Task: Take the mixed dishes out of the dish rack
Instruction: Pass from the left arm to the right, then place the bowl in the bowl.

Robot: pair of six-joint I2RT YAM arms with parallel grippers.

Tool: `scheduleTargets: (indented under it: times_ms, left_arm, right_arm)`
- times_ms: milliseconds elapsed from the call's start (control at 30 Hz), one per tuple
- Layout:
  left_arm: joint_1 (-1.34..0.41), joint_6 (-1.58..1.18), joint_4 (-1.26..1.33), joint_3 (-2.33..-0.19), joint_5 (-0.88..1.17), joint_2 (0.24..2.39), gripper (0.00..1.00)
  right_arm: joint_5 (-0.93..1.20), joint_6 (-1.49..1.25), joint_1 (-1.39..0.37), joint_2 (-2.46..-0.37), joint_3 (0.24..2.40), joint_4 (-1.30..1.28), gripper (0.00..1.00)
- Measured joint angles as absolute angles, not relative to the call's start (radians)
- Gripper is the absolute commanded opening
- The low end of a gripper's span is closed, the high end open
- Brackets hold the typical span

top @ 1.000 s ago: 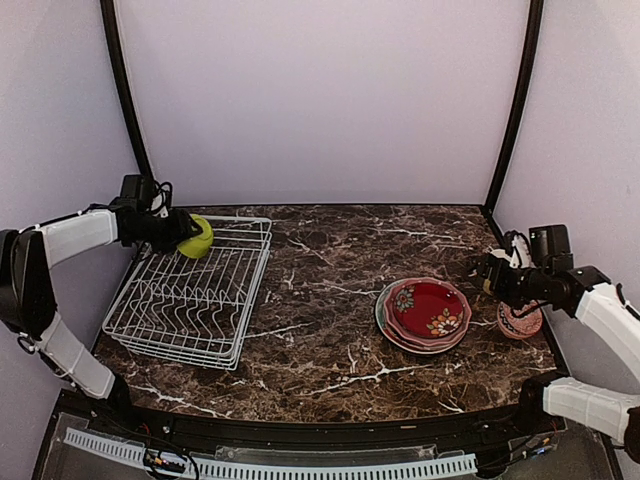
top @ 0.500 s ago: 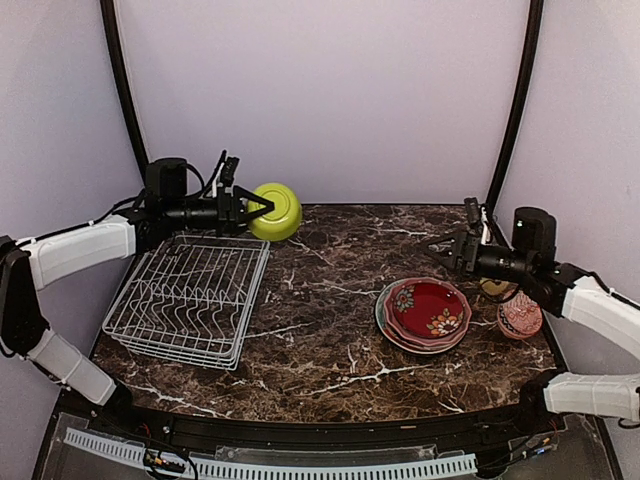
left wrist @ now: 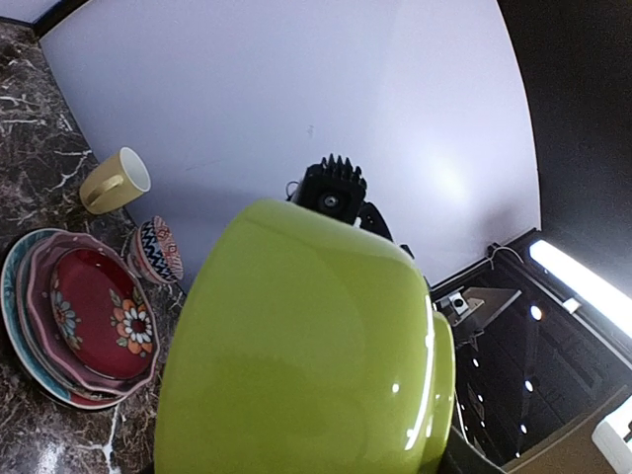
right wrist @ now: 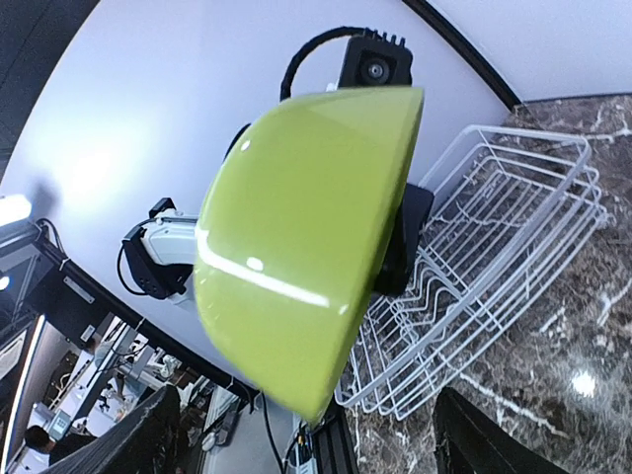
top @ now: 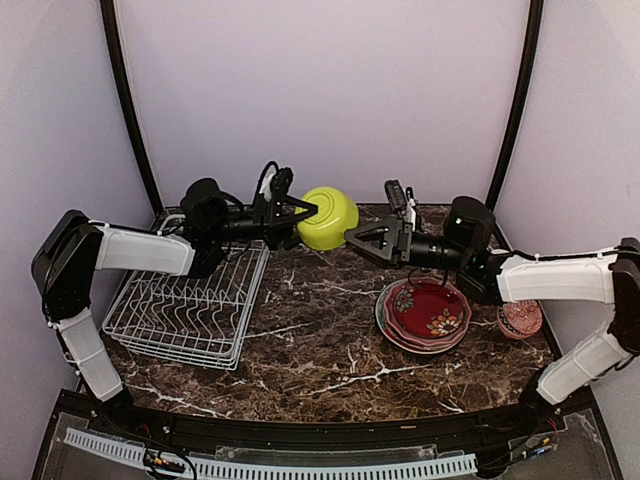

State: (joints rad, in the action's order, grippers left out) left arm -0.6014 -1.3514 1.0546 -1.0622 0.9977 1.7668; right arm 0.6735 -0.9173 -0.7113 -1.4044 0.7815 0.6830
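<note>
At the counter's (top: 330, 340) left edge the dish rack (top: 185, 300), white wire with upright tines, shows no dishes in it. We judge the unloading almost done. The left pincer (top: 303, 214) is clamped on the rim of the lime-green bowl (top: 330, 217), holding it tilted in the air above the middle of the far edge. This smooth, glossy, round bowl looks like the 1 piece not yet set down. The right pincer (top: 358, 236) hangs just beside it, fingers spread wide and holding nothing, so we read this as a handover. Toward the right edge 3 floral plates (top: 425, 312) lie nested, dark red on top with scalloped glazed rims. At the right edge sits a small patterned bowl (top: 521, 320). Beyond it in the left wrist view stands a pale yellow mug (left wrist: 112, 181), upright as far as we can tell.
</note>
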Motion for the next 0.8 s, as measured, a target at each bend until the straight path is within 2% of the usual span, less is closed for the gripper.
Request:
scheduleTargets:
  times_ms: [300, 467, 533, 567, 600, 633, 700, 733, 767, 800]
  left_arm:
    - [-0.682, -1.41, 1.208, -1.031, 0.936, 1.761, 0.23]
    - [-0.712, -1.401, 1.227, -1.032, 0.906, 1.762, 0.22]
    - [-0.721, -1.401, 1.241, -1.043, 0.896, 1.764, 0.23]
    - [-0.726, -1.401, 1.246, -1.049, 0.892, 1.765, 0.24]
    - [-0.73, -1.394, 1.254, -1.052, 0.887, 1.766, 0.27]
    - [-0.731, -1.382, 1.269, -1.057, 0.889, 1.769, 0.31]
    - [-0.739, -1.397, 1.324, -1.076, 0.919, 1.784, 0.51]
    - [-0.754, -1.399, 1.352, -1.088, 0.925, 1.785, 0.69]
    - [-0.772, -1.396, 1.368, -1.103, 0.93, 1.779, 0.77]
    - [-0.782, -1.382, 1.363, -1.112, 0.927, 1.768, 0.9]
  right_arm:
    - [0.749, -1.122, -0.715, -1.553, 0.793, 1.155, 0.53]
    - [0.771, -1.162, -0.71, -1.554, 0.837, 1.235, 0.37]
    - [0.776, -1.174, -0.706, -1.552, 0.845, 1.254, 0.25]
    - [0.78, -1.176, -0.704, -1.552, 0.846, 1.263, 0.15]
    - [0.791, -1.205, -0.704, -1.551, 0.846, 1.277, 0.06]
    - [0.794, -1.219, -0.704, -1.55, 0.846, 1.286, 0.0]
    - [0.825, -1.272, -0.727, -1.547, 0.857, 1.352, 0.0]
    - [0.848, -1.279, -0.744, -1.539, 0.863, 1.401, 0.0]
    - [0.859, -1.28, -0.756, -1.525, 0.867, 1.421, 0.0]
    - [0.868, -1.266, -0.76, -1.501, 0.867, 1.416, 0.0]
